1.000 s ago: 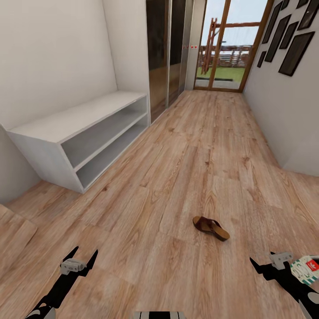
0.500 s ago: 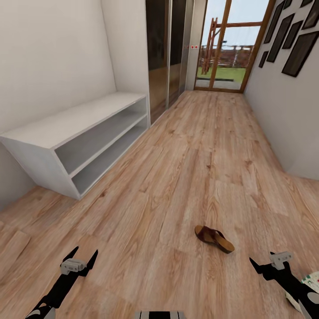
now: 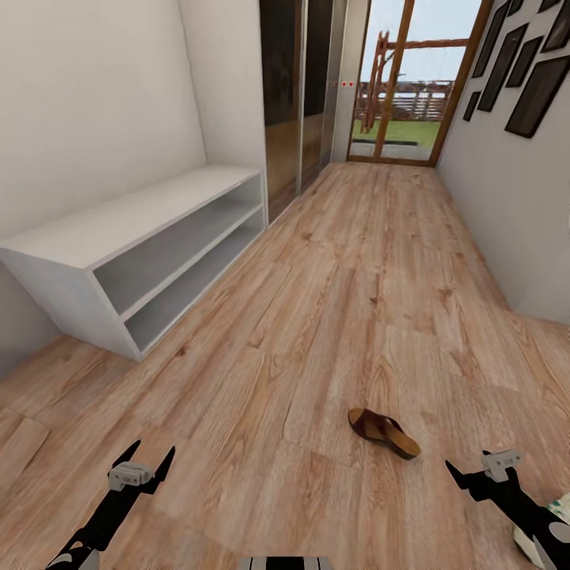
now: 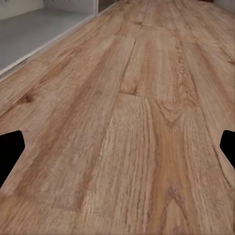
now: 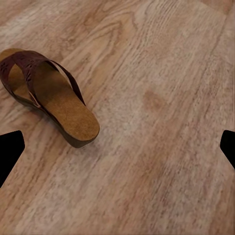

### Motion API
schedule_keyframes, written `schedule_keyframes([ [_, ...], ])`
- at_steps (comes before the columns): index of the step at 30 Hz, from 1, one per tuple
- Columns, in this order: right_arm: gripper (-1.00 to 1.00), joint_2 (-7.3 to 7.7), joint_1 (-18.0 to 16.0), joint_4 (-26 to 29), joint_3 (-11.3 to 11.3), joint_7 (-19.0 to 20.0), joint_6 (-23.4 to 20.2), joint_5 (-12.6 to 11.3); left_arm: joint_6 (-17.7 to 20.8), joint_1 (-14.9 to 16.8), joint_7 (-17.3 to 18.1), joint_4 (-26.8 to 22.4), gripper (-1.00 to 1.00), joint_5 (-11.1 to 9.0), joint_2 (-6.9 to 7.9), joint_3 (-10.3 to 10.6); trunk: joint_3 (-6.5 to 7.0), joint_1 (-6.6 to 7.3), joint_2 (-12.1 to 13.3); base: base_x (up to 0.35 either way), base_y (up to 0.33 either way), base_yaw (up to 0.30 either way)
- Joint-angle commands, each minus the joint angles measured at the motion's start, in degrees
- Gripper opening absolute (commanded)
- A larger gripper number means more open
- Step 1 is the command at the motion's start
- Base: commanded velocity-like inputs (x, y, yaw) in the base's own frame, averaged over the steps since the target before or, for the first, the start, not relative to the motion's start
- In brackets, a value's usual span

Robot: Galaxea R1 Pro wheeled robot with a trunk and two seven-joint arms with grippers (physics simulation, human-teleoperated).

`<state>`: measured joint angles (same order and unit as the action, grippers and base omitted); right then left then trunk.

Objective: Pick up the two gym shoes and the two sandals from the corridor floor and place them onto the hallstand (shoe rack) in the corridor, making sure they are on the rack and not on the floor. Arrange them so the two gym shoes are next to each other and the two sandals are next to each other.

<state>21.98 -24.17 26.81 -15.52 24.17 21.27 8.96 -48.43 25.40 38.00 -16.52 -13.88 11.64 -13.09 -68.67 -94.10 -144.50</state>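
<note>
Now sandal (image 3: 384, 432) lies on floor (image 3: 317, 317) just ahead-left of right jaws (image 3: 475, 467); both jaws open.

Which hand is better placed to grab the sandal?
Right. The sandal lies on the floor nearer the right hand, and it shows in the right wrist view. The left hand is open over bare planks.

Both arms are black with pale grey-white patches low on the forearm. The left gripper (image 3: 143, 460) has two slim, pointed black fingers forking from a small light-grey block with dark dots like screws. The right gripper (image 3: 475, 467) matches it: black pointed fingers and the same grey block. A pale grey strip of the trunk (image 3: 285, 563) sits between them, nearest me.
</note>
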Motion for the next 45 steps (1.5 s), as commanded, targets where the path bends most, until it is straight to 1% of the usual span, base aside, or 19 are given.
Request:
schedule_keyframes([
  [1, 1.00, 0.00, 0.00, 0.00, 0.00, 0.00, 0.00, 0.00, 0.00, 0.00, 0.00, 0.00, 1.00, 0.00, 0.00, 0.00, 0.00, 0.00, 0.00, -0.030, -0.098, 0.000],
  [22, 1.00, -0.09, 0.00, 0.01, 0.05, 0.00, 0.00, 0.01, 0.00, 0.00, -0.03, 0.00, 1.00, 0.22, -0.04, 0.08, 0.00, 0.00, 0.00, -0.091, -0.201, 0.000],
  [45, 1.00, -0.19, 0.00, 0.01, 0.10, 0.00, 0.00, 0.17, 0.00, 0.00, -0.03, 0.00, 1.00, 0.08, 0.00, 0.02, 0.00, 0.00, 0.00, -0.011, -0.025, 0.000],
])
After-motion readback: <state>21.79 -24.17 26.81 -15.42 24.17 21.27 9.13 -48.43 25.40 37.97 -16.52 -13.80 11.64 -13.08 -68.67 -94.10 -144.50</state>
